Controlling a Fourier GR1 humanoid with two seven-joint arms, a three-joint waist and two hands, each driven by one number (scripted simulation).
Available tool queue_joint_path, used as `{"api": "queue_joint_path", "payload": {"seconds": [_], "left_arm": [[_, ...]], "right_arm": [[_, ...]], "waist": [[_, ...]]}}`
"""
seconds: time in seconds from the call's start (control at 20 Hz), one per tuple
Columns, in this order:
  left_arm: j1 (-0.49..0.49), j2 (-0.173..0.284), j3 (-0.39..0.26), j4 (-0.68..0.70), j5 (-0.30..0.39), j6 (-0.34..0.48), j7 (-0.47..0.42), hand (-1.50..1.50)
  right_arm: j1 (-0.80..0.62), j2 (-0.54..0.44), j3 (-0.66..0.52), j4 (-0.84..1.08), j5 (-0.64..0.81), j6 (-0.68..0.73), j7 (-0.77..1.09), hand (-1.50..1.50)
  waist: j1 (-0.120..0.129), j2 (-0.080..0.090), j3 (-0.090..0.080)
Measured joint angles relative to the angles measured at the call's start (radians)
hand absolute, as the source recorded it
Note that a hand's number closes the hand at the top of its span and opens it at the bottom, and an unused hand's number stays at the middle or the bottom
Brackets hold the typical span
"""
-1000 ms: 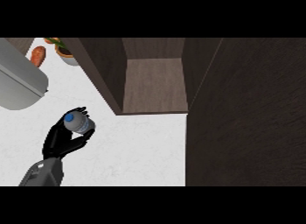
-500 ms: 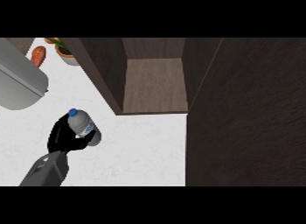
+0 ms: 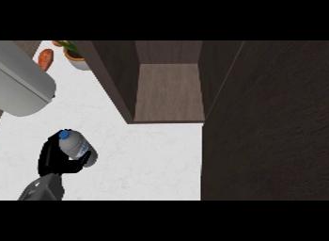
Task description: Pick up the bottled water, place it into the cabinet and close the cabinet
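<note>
Left hand (image 3: 56, 157) at near left, fingers curled round the bottled water (image 3: 75, 146), blue cap pointing far-left, bottle above the white table (image 3: 146, 160). Right of it & farther off, the cabinet (image 3: 168, 89) stands open w/ a bare brown shelf inside; its dark door (image 3: 278, 122) fills the right side. Far left: a grey rounded appliance (image 3: 18, 89), a potted plant (image 3: 74, 54), and an orange item (image 3: 46, 59).

1. One view only, from head height, facing steeply down onto the white counter (image 3: 146, 160).
2. It sits close: the open cabinet (image 3: 168, 92) fills upper centre, its door (image 3: 278, 122) the right side.
3. A forearm (image 3: 42, 188) enters at lower left.
</note>
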Motion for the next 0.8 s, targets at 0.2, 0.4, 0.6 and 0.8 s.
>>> {"api": "queue_joint_path", "payload": {"seconds": [0.2, 0.4, 0.6, 0.8], "left_arm": [[0.041, -0.016, -0.03, -0.079, -0.01, 0.019, 0.003, 1.5], [0.064, -0.057, -0.07, -0.199, -0.007, 0.028, 0.06, 1.5], [0.089, -0.116, -0.118, -0.331, -0.015, 0.07, 0.11, 1.5], [0.084, -0.166, -0.197, -0.449, 0.004, 0.15, 0.196, 1.5]], "right_arm": [[0.009, 0.005, -0.001, 0.001, -0.009, 0.002, -0.01, -1.5], [0.019, -0.009, -0.025, 0.005, -0.02, 0.006, -0.015, -1.5], [0.021, -0.019, -0.037, 0.008, -0.03, 0.013, -0.022, -1.5], [0.027, -0.014, -0.028, 0.008, -0.037, 0.013, -0.031, -1.5]], "waist": [[0.006, -0.002, 0.001], [0.011, -0.005, 0.002], [0.013, -0.006, 0.002], [0.009, -0.006, 0.002]]}}
